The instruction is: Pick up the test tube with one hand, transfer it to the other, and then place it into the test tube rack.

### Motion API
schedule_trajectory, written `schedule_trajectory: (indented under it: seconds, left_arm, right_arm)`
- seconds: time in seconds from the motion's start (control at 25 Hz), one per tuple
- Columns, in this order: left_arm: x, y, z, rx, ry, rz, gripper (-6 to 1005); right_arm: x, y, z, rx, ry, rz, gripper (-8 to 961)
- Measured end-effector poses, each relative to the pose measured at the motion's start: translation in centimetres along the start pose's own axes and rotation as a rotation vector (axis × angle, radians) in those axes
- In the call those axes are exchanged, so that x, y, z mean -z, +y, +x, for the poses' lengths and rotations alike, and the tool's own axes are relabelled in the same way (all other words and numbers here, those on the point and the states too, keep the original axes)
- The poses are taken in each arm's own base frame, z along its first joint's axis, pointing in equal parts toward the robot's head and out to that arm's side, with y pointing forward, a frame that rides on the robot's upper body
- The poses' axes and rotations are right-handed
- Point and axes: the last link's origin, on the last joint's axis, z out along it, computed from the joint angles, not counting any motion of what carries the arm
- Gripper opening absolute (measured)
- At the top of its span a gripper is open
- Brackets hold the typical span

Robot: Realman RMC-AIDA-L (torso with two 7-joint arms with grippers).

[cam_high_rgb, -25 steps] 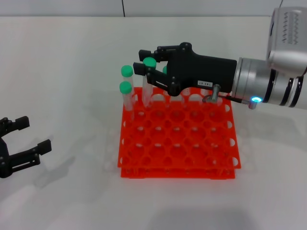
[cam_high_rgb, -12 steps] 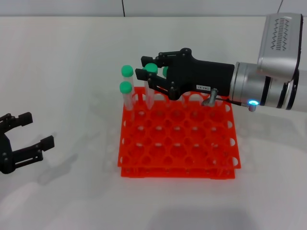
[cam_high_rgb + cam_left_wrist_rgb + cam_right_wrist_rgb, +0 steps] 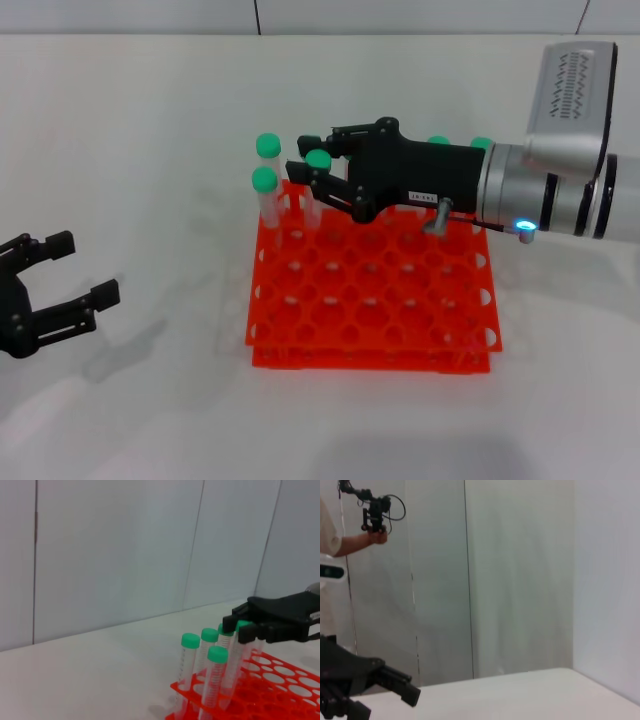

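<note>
The right gripper (image 3: 312,172) had lowered the test tube (image 3: 314,186), jaws still closed on it, into the rack (image 3: 372,290); the left gripper (image 3: 55,290) waited wide open lower left.

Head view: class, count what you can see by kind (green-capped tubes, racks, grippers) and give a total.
green-capped tubes: 5
orange rack: 1
grippers: 2, the left gripper open, the right gripper holding one tube
Total: 8
</note>
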Motion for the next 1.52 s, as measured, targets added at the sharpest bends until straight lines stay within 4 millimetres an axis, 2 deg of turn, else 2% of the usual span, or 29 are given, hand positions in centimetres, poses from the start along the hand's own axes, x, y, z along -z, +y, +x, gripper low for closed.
schedule_trajectory:
  seconds: [0.8,1.0,1.2,1.32,1.48,1.52]
  left_arm:
    - [-1.0,-0.4,0.8,-0.012,0.002,-0.025,866]
    - [-1.2,-0.5,1.0,-0.016,0.004,-0.03,867]
    - [-1.3,-0.5,1.0,-0.017,0.005,-0.031,867]
    - [-1.0,-0.6,1.1,-0.015,0.01,-0.02,868]
    - [-1.1,-0.7,1.3,-0.02,0.014,-0.026,869]
    - [-1.3,-0.8,1.4,-0.023,0.015,-0.029,869]
  right_arm:
    - [-0.6,-0.3,0.5,-0.011,0.056,0.024,265]
    - [-0.8,-0.2,0.3,-0.022,0.055,0.015,381]
    - [-0.7,0.4,-0.5,-0.022,0.011,-0.039,611]
    - [0.1,0.6,-1.2,-0.035,-0.036,-0.067,641]
    - [2.7,0.4,-1.7,-0.05,-0.092,-0.096,680]
    - [2.7,0.4,-1.7,-0.05,-0.092,-0.096,690]
